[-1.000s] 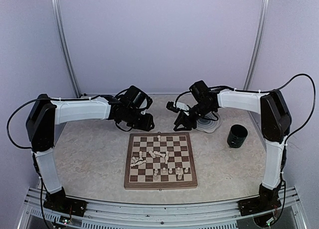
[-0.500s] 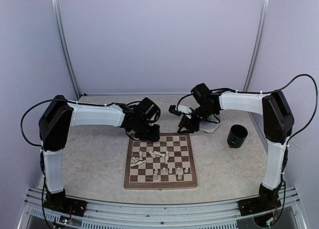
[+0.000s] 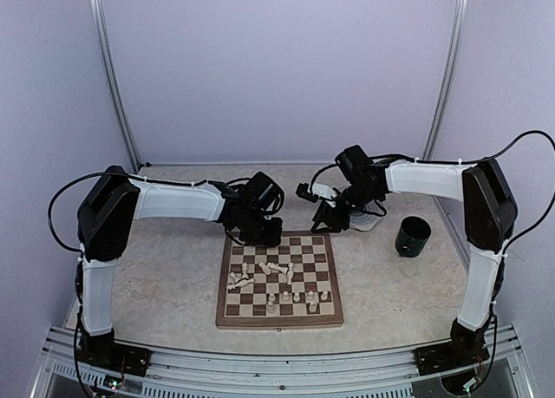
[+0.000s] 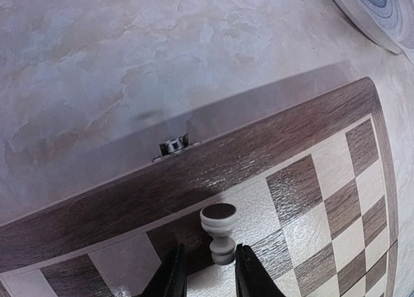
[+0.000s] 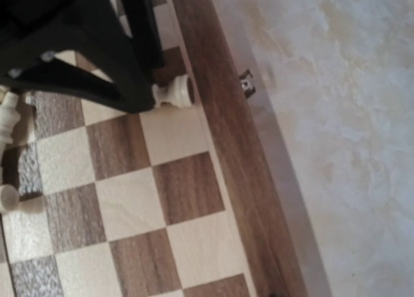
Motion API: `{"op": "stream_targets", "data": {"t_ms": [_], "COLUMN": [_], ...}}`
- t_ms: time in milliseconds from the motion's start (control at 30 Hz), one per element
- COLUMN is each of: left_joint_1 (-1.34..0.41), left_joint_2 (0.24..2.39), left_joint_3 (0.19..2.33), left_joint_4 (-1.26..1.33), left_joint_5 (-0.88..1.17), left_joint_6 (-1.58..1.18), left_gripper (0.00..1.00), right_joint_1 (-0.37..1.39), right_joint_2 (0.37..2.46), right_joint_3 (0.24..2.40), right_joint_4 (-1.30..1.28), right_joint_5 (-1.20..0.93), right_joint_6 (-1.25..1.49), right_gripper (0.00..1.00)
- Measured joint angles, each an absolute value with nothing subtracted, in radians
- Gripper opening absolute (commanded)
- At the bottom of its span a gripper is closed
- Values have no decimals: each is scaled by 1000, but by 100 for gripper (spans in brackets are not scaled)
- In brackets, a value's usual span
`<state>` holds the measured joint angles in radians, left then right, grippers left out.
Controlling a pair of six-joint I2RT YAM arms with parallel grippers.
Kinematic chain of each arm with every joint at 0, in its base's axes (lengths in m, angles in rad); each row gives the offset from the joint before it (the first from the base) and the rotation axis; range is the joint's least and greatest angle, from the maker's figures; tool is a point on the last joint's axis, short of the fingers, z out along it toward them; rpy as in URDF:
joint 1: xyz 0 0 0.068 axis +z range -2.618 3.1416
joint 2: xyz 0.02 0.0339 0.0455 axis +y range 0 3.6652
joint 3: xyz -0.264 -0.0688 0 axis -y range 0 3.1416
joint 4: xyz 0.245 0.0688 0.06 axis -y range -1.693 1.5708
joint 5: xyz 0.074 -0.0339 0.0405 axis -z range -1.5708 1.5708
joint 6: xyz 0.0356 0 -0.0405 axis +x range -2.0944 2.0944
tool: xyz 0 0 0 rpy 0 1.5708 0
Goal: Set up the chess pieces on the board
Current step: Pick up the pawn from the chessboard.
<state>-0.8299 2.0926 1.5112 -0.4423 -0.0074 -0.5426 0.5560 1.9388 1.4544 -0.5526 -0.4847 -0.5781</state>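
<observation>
The board (image 3: 279, 322) lies in the middle of the table, with several pale chess pieces (image 3: 273, 272) scattered and tipped over on its central squares. One pale piece (image 4: 218, 232) stands on a far-row square by the border. My left gripper (image 4: 210, 277) is low over it, open, one black finger on each side; the right fingertip (image 4: 249, 274) is almost touching and the left one is apart. The right wrist view shows that piece (image 5: 173, 92) beside the left gripper's black fingers. My right gripper (image 3: 323, 223) hovers over the board's far right corner; its fingers show in the top view.
A round grey-ringed plate (image 3: 364, 218) sits behind the board's far right corner, under the right arm. A dark cup (image 3: 413, 236) stands to the right. A small metal latch (image 4: 171, 145) sticks out of the board's far edge.
The left arm has swung right and come down onto the board's far edge, its jaws narrowing around the standing piece. The right gripper has drifted slightly toward the board's far right corner.
</observation>
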Motion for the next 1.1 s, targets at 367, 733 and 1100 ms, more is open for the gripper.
{"op": "stream_targets", "data": {"t_ms": [367, 733, 1100], "left_joint_1": [-832, -835, -865], "left_joint_2": [2143, 2144, 2144], "left_joint_3": [1577, 1581, 1596], "left_joint_4": [-442, -465, -531], "left_joint_5": [-16, -33, -121], "left_joint_6": [-526, -459, -412], "left_gripper": [16, 19, 28], "right_joint_1": [556, 556, 556], "right_joint_2": [1932, 1911, 1892], "right_joint_3": [1440, 1418, 1406], "right_joint_4": [-549, -546, -540], "right_joint_5": [-486, -501, -510], "right_joint_6": [-574, -575, -575], "right_gripper": [40, 41, 41]}}
